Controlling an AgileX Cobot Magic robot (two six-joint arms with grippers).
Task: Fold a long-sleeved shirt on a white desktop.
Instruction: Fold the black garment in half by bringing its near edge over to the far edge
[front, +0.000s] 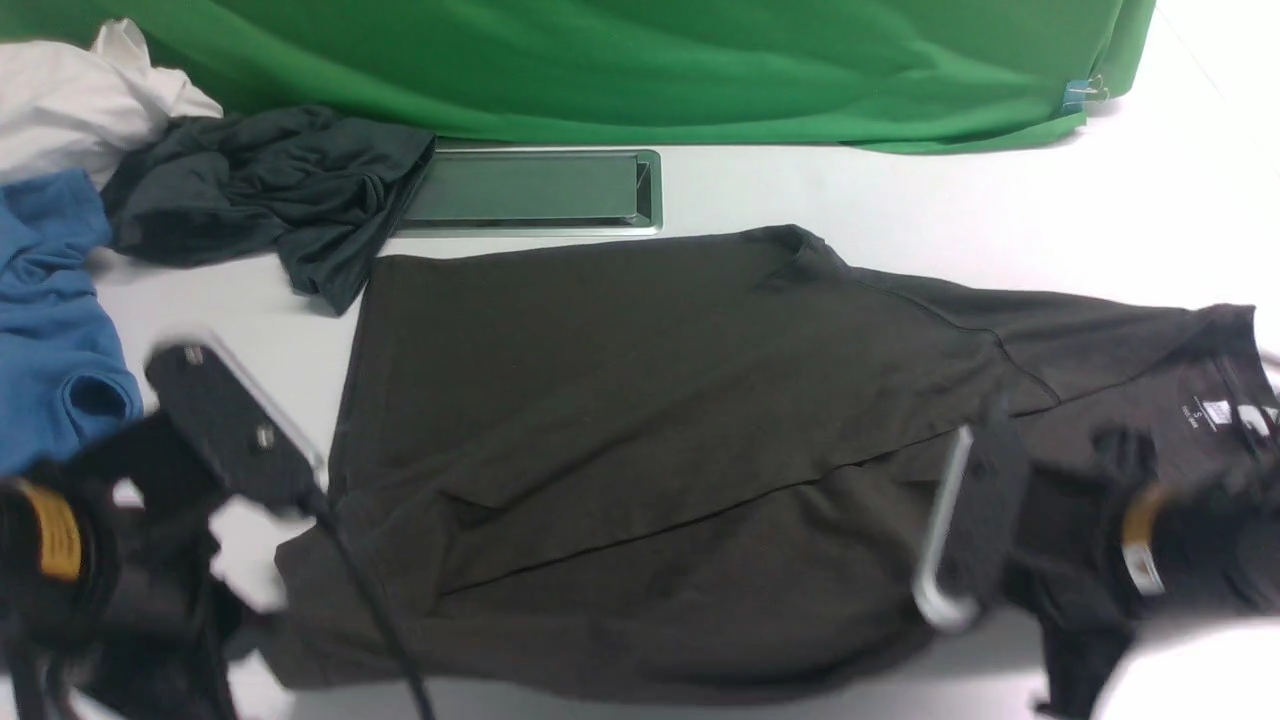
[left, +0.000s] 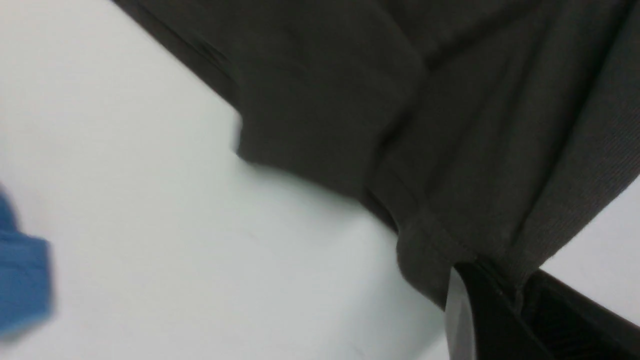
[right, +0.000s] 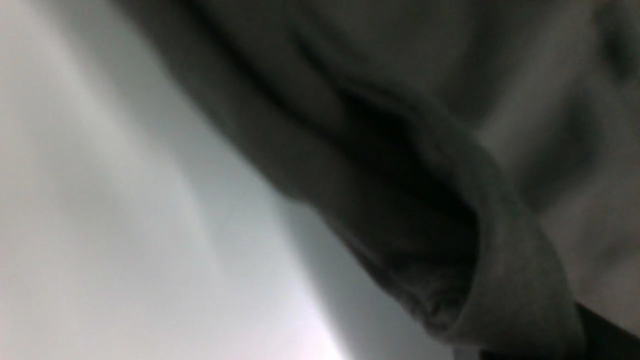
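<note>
The long-sleeved shirt lies spread across the white desktop, dark brownish-charcoal, with its collar and white neck label to the right. My left gripper is at the shirt's near left corner. In the left wrist view the left gripper is shut on the ribbed hem. My right gripper is down at the near side by the collar end. The right wrist view is blurred, with a thick fold of the shirt bunched at the right gripper, which is shut on it.
A green cloth backdrop runs along the back. A metal hatch is set in the desk behind the shirt. At the back left lie a slate-grey garment, a blue shirt and white cloth.
</note>
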